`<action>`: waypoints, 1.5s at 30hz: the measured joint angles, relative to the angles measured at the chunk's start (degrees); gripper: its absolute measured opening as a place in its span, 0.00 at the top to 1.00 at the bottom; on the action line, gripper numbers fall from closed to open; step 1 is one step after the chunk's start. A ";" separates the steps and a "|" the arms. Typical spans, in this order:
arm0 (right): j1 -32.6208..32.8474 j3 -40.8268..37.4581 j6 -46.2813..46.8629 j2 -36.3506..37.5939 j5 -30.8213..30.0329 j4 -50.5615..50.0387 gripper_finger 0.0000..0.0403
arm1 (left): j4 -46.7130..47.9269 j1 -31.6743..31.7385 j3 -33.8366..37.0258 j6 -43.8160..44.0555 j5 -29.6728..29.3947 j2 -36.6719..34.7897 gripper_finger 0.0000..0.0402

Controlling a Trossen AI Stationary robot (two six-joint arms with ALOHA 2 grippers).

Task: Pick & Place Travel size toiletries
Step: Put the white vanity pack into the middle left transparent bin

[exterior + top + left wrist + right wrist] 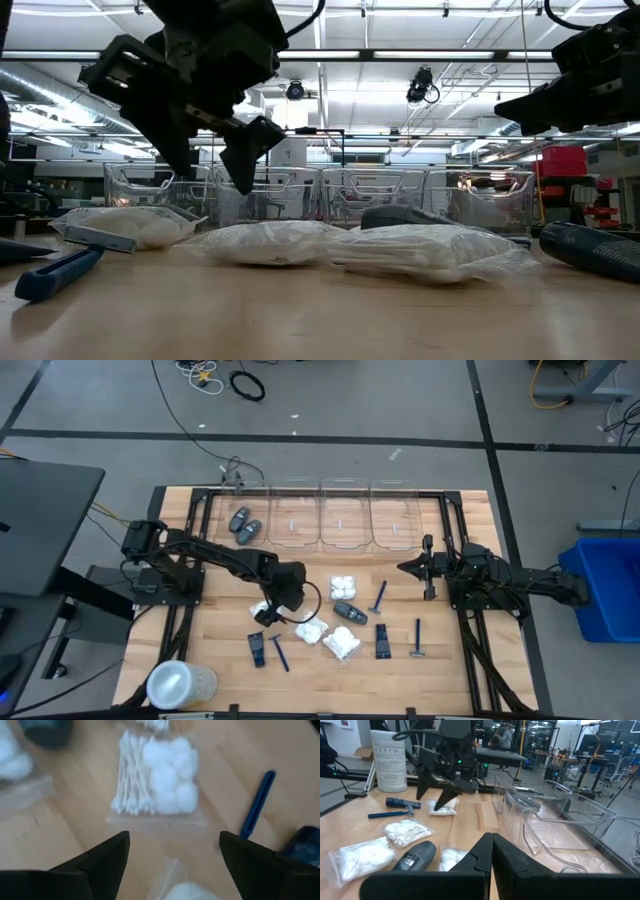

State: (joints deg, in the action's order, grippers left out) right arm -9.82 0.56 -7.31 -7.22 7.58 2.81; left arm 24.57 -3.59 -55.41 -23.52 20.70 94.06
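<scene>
Travel size toiletries lie spread over the wooden table: white crinkly packets (311, 630) (341, 645) (345, 584), a dark grey oval case (349, 611), black tubes (257, 648) (383, 640) and blue razors (379, 597) (279, 650). Two more dark cases (243, 525) lie at the far left. My left gripper (266, 614) hangs open, slanting down, just above a white packet (260, 604). Its wrist view shows its fingers (107, 855) apart over that packet (192, 891), with a packet of swabs and cotton balls (157, 782) ahead. My right gripper (412, 568) waits shut at the right, held level above the table.
Four clear plastic bins (345, 515) stand in a row along the far edge. A large translucent round container (180, 685) lies at the near left corner. A third razor (418, 638) lies near the right. Bare wood shows between the bins and the items.
</scene>
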 joint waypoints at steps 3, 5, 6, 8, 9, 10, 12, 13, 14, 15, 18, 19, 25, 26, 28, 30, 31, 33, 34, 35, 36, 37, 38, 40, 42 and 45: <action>-0.01 0.00 -0.01 -0.24 0.01 -0.06 0.97 | -0.17 1.31 0.34 -0.84 0.80 0.63 0.21; 0.00 -0.01 -0.01 -0.47 -0.01 -0.02 0.97 | 0.61 2.13 0.38 -0.73 2.47 1.10 0.21; -0.02 -0.01 -0.01 -0.51 0.00 -0.02 0.97 | 0.61 2.45 0.41 -0.68 3.80 1.58 0.21; 0.00 0.00 -0.01 -0.55 0.01 -0.04 0.97 | -0.66 2.87 0.23 -0.85 5.49 2.82 0.21; 0.00 0.00 -0.01 -0.57 -0.01 -0.03 0.97 | 0.16 2.99 0.32 -0.84 5.85 3.46 0.21; 0.00 -0.01 -0.01 -0.56 0.00 0.01 0.97 | -0.08 3.04 0.36 -0.71 6.11 4.23 0.21; -0.01 -0.01 -0.01 -0.69 -0.01 0.08 0.97 | -0.11 3.21 0.34 -0.89 6.51 5.51 0.21; -0.02 -0.01 0.01 -0.77 -0.02 0.09 0.97 | -0.18 3.23 0.34 -0.94 7.15 6.11 0.21; -0.02 -0.01 0.01 -0.78 0.00 0.00 0.97 | -0.08 3.27 0.34 -0.94 7.63 6.59 0.21; 0.00 0.00 -0.01 -0.87 0.01 0.02 0.97 | 0.23 3.30 0.34 -0.94 8.01 7.16 0.21; 0.00 -0.02 -0.01 -1.09 0.00 -0.02 0.97 | 0.39 3.34 0.34 -0.92 8.70 7.95 0.21; -0.02 0.00 -0.01 -1.10 0.00 -0.02 0.97 | -0.20 3.34 0.32 -0.94 9.01 8.15 0.21; 0.00 -0.01 -0.01 -1.10 -0.01 -0.02 0.97 | 1.57 3.49 0.30 -0.92 8.83 8.33 0.29; 0.00 0.00 -0.01 -1.08 0.01 -0.02 0.97 | 1.67 3.49 0.30 -0.92 8.71 8.33 0.31; 0.00 0.00 0.00 -1.10 0.01 -0.02 0.97 | 1.57 3.58 0.30 -0.93 8.51 8.33 0.34; 0.00 0.00 0.00 -1.10 0.01 0.00 0.97 | 1.66 3.59 0.30 -0.93 8.23 8.33 0.37; 0.00 -0.01 -0.01 -1.09 0.01 0.00 0.97 | 1.61 3.64 0.30 -0.94 7.86 8.33 0.39; 0.00 0.00 -0.01 -1.09 0.00 0.00 0.97 | 1.63 3.67 0.30 -0.94 7.06 8.33 0.42; 0.00 -0.01 -0.01 -1.10 0.00 0.00 0.97 | 1.62 3.69 0.30 -0.94 6.92 8.33 0.43; -0.02 0.00 -0.01 -1.08 -0.01 0.00 0.97 | 1.60 3.71 0.30 -0.94 6.84 8.33 0.44; 0.00 -0.02 -0.01 -1.10 0.01 0.00 0.97 | 1.60 3.71 0.30 -0.94 6.74 8.33 0.45; 0.00 0.00 0.01 -1.10 -0.01 0.00 0.97 | 1.63 3.71 0.30 -0.94 6.58 8.33 0.46; 0.00 0.00 -0.01 -1.09 0.01 0.00 0.97 | 1.63 3.69 0.30 -0.94 6.46 8.33 0.47; 0.00 0.00 -0.01 -1.08 -0.01 0.00 0.97 | 1.63 3.70 0.30 -0.94 6.37 8.33 0.50; -0.01 0.00 -0.01 -1.08 0.00 0.00 0.97 | 1.63 3.71 0.30 -0.94 6.33 8.33 0.52; -0.01 0.00 -0.01 -1.08 -0.01 0.00 0.97 | 1.63 3.69 0.30 -0.94 6.33 8.33 0.54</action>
State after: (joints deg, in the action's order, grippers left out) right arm -9.84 0.55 -7.31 -8.29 7.58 2.81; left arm 26.20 0.10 -55.11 -24.47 27.03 102.39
